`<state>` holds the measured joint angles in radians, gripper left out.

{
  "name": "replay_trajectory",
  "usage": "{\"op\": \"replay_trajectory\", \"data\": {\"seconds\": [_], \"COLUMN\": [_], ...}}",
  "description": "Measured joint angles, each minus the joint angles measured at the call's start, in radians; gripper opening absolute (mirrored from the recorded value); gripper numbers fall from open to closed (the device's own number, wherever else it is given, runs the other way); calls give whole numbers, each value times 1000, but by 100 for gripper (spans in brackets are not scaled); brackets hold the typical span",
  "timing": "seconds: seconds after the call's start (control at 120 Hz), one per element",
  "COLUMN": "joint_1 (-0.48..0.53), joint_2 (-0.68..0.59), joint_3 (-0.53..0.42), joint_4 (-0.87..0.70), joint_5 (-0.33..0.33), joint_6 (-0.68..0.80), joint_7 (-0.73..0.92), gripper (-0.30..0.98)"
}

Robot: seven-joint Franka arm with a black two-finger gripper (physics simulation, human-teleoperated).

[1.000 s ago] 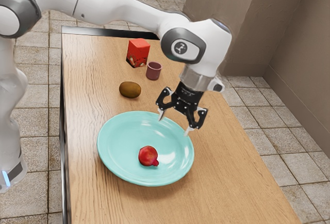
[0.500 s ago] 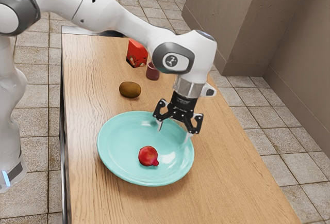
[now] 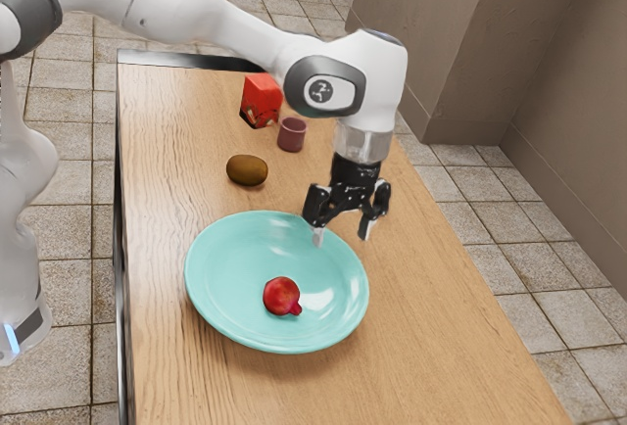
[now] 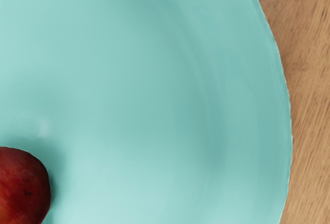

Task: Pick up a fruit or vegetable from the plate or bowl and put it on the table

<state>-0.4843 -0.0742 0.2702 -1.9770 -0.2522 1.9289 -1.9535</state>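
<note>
In the exterior view, the arm (image 3: 220, 23) comes in from the upper left, and the gripper (image 3: 341, 236) hangs pointing down right of the frame's middle, by the upper right edge of the plate (image 3: 220, 305). Its two fingers stand partly open, with a clear gap between the tips, and it has hold of nothing.

The red fruit (image 3: 280, 295) lies on the wide turquoise plate, below the middle of the frame, with a small knob on its lower right side. It is apart from the gripper, down and to the left of it in the exterior view. The wrist view has part of the same fruit on the plate, and beyond the plate's curved edge the wood grain of the counter (image 3: 421, 347).

Farther up the counter, a brown oval thing (image 3: 247, 170) lies above the plate, apart from it. Above and to the right of that stands a small dark reddish cup (image 3: 292, 135), and just beside the cup, up and to the left, a red box (image 3: 261, 100). Tiled floor (image 3: 73, 239) shows on both sides of the counter, and brown walls (image 3: 568, 82) rise at the upper right.
</note>
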Motion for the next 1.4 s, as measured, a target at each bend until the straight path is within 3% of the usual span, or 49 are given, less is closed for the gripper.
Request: {"op": "replay_trajectory", "data": {"seconds": [0.117,0.283,0.358,0.408,0.492,0.683,0.833,1.15,1.4], "joint_1": [29,49,42,82,216,254,265,306,309], "joint_2": [-10,-98,-91,-109,-163,-240,-258,-222,-123], "joint_3": [-54,-108,-115,-128,-241,-332,-359,-356,-357], "joint_4": [-9,-142,-113,-96,-133,-274,-289,-285,-204], "joint_5": [11,27,49,60,69,72,76,78,77], "joint_6": [32,85,87,78,68,58,40,15,26], "joint_7": [-196,-422,-505,-552,-617,-722,-719,-510,-397], "gripper": [69,69,69,69,68,69,69,69,69]}}
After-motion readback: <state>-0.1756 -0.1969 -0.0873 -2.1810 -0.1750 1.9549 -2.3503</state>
